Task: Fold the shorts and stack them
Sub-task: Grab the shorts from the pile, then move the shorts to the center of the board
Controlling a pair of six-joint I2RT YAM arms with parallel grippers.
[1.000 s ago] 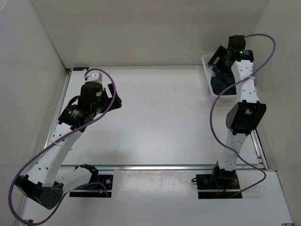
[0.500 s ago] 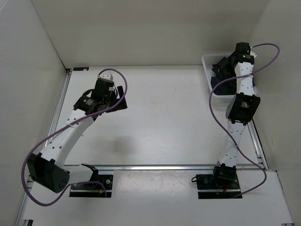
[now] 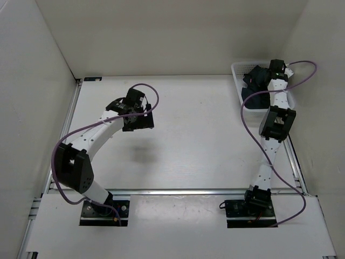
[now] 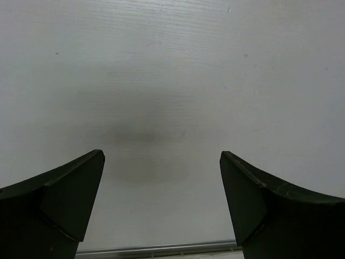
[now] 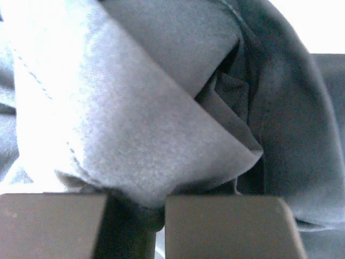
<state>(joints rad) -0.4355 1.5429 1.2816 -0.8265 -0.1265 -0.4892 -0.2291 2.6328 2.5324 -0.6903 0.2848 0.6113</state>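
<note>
The dark navy shorts (image 3: 252,91) lie bunched in the white mesh basket (image 3: 237,68) at the far right. My right gripper (image 3: 261,79) reaches down into that basket. In the right wrist view the crumpled shorts (image 5: 135,124) fill the picture, and the right gripper (image 5: 156,202) is shut with a fold of the fabric pinched between its fingertips. My left gripper (image 3: 142,120) hangs over the bare table left of centre, far from the shorts. In the left wrist view the left gripper (image 4: 161,155) stands wide open with only the table surface between its fingers.
White walls enclose the table on the left, back and right. A metal rail (image 3: 178,191) runs along the near edge, and another rail (image 3: 69,116) follows the left side. The right arm's purple cable (image 3: 245,124) loops beside the basket.
The right gripper has closed on the shorts in the basket. The left arm has swung right and forward, toward the table's middle, still open.
</note>
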